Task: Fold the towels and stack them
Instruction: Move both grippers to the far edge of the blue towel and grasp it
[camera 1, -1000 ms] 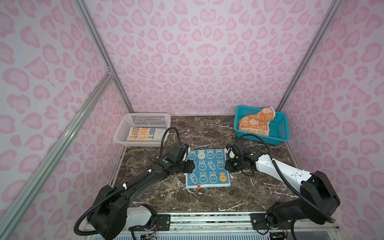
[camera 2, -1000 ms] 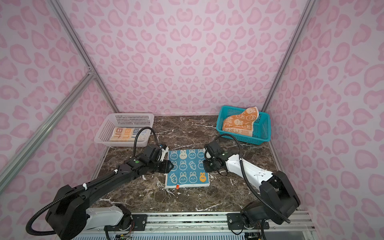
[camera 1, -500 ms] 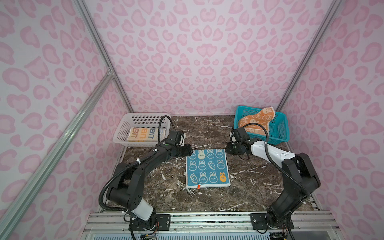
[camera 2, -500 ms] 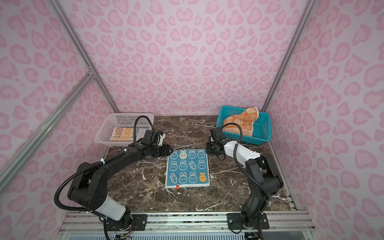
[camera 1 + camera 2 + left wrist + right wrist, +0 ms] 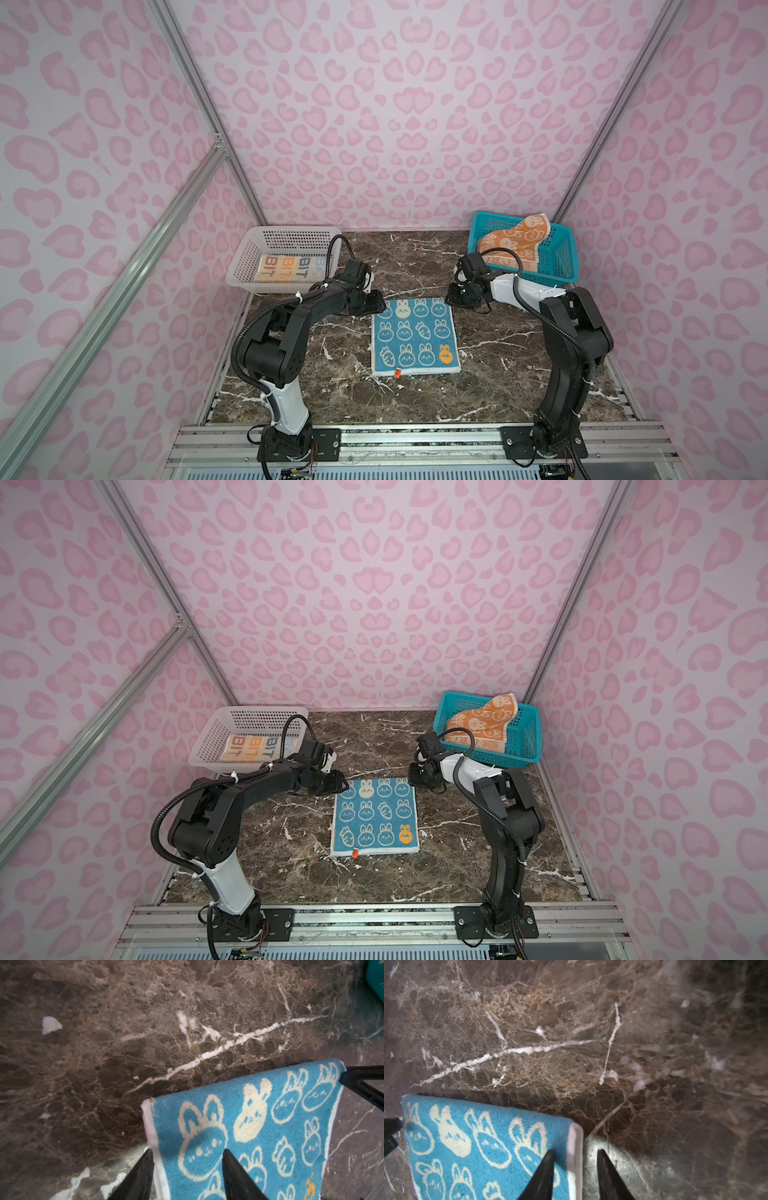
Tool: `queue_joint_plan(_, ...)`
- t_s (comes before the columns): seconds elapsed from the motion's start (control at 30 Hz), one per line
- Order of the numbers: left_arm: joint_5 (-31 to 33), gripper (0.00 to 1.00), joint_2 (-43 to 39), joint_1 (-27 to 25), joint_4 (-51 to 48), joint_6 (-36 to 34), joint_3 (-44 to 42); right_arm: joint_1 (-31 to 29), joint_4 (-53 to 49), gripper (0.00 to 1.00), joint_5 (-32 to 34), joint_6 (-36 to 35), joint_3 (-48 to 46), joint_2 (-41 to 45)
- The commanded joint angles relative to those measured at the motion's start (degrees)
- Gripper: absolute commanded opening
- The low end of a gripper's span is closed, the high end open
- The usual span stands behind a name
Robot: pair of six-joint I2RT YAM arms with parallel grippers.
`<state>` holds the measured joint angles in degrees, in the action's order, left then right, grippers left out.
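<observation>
Blue towel (image 5: pixel 415 336), one of three, lies flat; left end effector (image 5: pixel 187 1152) and right end effector (image 5: pixel 575 1152) gape.

Three towels — one blue towel (image 5: pixel 415 334), one orange towel (image 5: pixel 519 241), one cream towel (image 5: pixel 286 268). Two baskets — one white basket (image 5: pixel 248 255), one teal basket (image 5: pixel 559 257). Two end effectors, the left end effector (image 5: pixel 187 1151) and the right end effector (image 5: pixel 575 1151). One marble worktop (image 5: pixel 498 374)

Both top views: high, front, angled down over whole dark brown marble tabletop (image 5: pixel 415 257). Wrist views: close, low, steeply downward; both share far edge of blue rabbit-printed terry towel (image 5: pixel 249 1126), from opposite corners.
</observation>
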<state>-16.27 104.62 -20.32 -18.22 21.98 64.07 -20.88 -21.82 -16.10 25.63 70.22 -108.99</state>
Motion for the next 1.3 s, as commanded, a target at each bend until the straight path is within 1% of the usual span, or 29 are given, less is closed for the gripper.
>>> queue_joint_plan(0.0, 2.35, 0.53, 1.47, 0.13, -1.97, -1.27, 2.00, 0.02, -0.75, 0.35, 1.33, 0.17, 0.80, -1.27)
queue_joint_plan(0.27, 4.47, 0.49, 4.27, 0.29, -5.32, -2.11, 5.14, -0.03, -4.93, 0.28, 4.24, -0.53, 4.46, -4.73)
queue_joint_plan(0.4, 6.00, 0.48, 4.69, 0.31, -5.89, -2.02, 4.93, -0.57, -6.12, 0.28, 5.38, -1.31, 5.23, -5.42)
queue_joint_plan(0.47, 6.17, 0.47, 5.30, 0.36, -6.13, -2.11, 5.07, -0.87, -6.70, 0.23, 5.93, -1.76, 5.88, -5.99)
queue_joint_plan(0.53, 5.67, 0.46, 5.67, 0.35, -6.13, -2.11, 5.11, -1.02, -7.43, 0.16, 5.42, -2.49, 6.75, -6.77)
queue_joint_plan(0.57, 5.27, 0.46, 5.69, 0.30, -6.30, -2.11, 5.34, -1.00, -7.46, 0.15, 4.61, -2.52, 6.95, -6.95)
queue_joint_plan(0.63, 5.01, 0.45, 5.30, 0.35, -6.39, -2.02, 5.53, -0.93, -6.99, 0.17, 3.93, -2.32, 6.99, -6.56)
queue_joint_plan(0.73, 5.21, 0.45, 4.24, 0.32, -6.37, -2.26, 5.63, -0.89, -6.29, 0.23, 3.37, -2.30, 6.91, -5.17)
queue_joint_plan(0.83, 4.19, 0.46, 3.97, 0.33, -6.35, -2.32, 5.95, -0.69, -5.29, 0.26, 2.05, -2.33, 6.78, -3.79)
queue_joint_plan(1.0, 2.88, 0.46, 4.76, 0.35, -5.75, -1.80, 6.52, -0.74, -4.79, 0.28, 0.99, -2.51, 7.37, -3.57)
queue_joint_plan(1.27, 2.10, 0.46, 6.99, 0.32, -5.30, -1.50, 7.63, -0.66, -6.08, 0.25, 0.89, -1.87, 8.96, -7.43)
